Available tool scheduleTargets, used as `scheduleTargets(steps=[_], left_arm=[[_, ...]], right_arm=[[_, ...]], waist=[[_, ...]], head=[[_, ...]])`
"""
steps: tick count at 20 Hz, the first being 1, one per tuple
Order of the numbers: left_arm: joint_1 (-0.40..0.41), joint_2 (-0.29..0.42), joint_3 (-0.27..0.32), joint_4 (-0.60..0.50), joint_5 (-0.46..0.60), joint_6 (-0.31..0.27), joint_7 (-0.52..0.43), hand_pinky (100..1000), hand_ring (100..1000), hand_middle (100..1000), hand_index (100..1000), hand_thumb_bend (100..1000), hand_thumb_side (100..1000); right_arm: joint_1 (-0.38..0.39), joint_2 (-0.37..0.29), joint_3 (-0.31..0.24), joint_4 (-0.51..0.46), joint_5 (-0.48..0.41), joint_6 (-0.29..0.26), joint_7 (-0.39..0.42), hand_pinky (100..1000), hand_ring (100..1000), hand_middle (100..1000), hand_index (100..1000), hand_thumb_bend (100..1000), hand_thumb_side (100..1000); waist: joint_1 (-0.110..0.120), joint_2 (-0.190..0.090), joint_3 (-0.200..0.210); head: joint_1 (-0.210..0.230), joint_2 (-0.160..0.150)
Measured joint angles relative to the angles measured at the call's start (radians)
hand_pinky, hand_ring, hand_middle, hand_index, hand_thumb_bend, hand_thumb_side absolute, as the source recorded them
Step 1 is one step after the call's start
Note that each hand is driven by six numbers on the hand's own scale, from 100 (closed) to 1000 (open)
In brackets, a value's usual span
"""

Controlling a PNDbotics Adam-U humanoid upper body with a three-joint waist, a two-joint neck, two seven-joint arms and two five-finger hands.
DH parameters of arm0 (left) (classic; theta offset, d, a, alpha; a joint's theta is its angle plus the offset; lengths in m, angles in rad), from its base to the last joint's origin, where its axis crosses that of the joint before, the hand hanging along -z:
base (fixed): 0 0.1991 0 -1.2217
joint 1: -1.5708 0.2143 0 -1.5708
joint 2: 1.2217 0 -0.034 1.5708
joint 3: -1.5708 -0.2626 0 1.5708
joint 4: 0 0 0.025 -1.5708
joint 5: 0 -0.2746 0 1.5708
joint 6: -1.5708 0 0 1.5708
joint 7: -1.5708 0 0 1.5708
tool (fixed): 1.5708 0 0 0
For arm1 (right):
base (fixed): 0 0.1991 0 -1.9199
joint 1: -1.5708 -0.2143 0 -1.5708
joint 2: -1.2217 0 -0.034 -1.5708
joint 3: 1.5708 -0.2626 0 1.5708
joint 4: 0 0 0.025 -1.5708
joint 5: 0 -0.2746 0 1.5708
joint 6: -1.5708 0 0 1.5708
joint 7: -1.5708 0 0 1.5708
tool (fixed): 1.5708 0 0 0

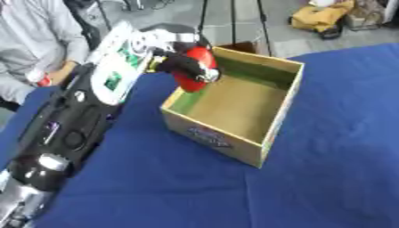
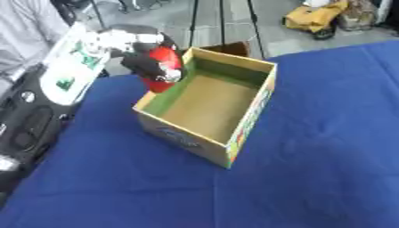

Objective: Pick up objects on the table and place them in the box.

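Observation:
My left hand (image 1: 181,62) is shut on a red rounded object (image 1: 199,67), holding it over the left wall of the open cardboard box (image 1: 273,129). Black fingers (image 1: 195,69) wrap across the red thing's front, hiding part of it. The box stands on the blue tablecloth, its brown floor bare as far as it shows, with green inner walls. In the right eye view the red object (image 2: 165,62) hangs just at the box's left rim. My right hand shows in neither view.
The blue cloth-covered table (image 1: 327,178) spreads right of and in front of the box. My left arm (image 1: 70,124) runs along the table's left side. A seated person (image 1: 31,49) is at the far left edge, off the task's things.

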Motion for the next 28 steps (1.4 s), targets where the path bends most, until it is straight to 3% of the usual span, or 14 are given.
scheduleTargets(steps=[6, 15, 21, 22, 23, 24, 27, 28], left_arm=[[-0.021, -0.043, 0.024, 0.103, -0.025, -0.037, 0.046, 193, 605, 722, 732, 100, 482], [-0.026, -0.085, 0.027, 0.19, -0.105, -0.109, 0.127, 190, 615, 748, 763, 100, 512], [-0.008, -0.099, 0.028, 0.22, -0.114, -0.16, 0.144, 387, 725, 791, 842, 100, 676], [-0.007, -0.1, 0.028, 0.223, -0.108, -0.166, 0.139, 404, 728, 789, 850, 125, 696], [-0.007, -0.101, 0.029, 0.224, -0.102, -0.171, 0.135, 480, 753, 794, 876, 196, 783], [-0.005, -0.101, 0.031, 0.225, -0.097, -0.174, 0.131, 523, 772, 802, 887, 224, 816], [0.001, -0.101, 0.032, 0.225, -0.079, -0.18, 0.12, 717, 858, 854, 934, 441, 975], [0.003, -0.101, 0.033, 0.225, -0.072, -0.181, 0.119, 739, 851, 823, 929, 498, 1000]], right_arm=[[-0.016, 0.0, 0.006, 0.0, 0.0, -0.005, 0.006, 774, 795, 759, 747, 100, 1000], [-0.029, 0.0, 0.016, 0.0, 0.0, -0.007, 0.016, 774, 795, 759, 747, 100, 1000], [-0.029, 0.001, 0.018, 0.0, 0.0, -0.007, 0.016, 774, 795, 759, 747, 100, 1000], [-0.029, 0.002, 0.018, 0.0, 0.0, -0.007, 0.016, 774, 795, 759, 747, 100, 1000], [-0.029, 0.002, 0.018, 0.0, 0.0, -0.007, 0.016, 773, 795, 759, 747, 100, 1000], [-0.029, 0.002, 0.018, 0.0, 0.0, -0.007, 0.016, 773, 795, 759, 747, 100, 1000], [-0.029, 0.002, 0.018, 0.0, 0.0, -0.007, 0.016, 773, 795, 759, 747, 100, 1000], [-0.029, 0.002, 0.018, 0.0, 0.0, -0.007, 0.016, 773, 795, 759, 746, 100, 1000]], waist=[[0.007, 0.02, -0.031], [0.013, 0.033, -0.061], [0.013, 0.033, -0.058], [0.013, 0.033, -0.058], [0.014, 0.033, -0.058], [0.014, 0.033, -0.057], [0.014, 0.033, -0.054], [0.014, 0.033, -0.053]], head=[[0.041, -0.002], [0.052, -0.003], [0.039, -0.005], [0.038, -0.005], [0.036, -0.005], [0.033, -0.005], [0.029, -0.005], [0.026, -0.005]])
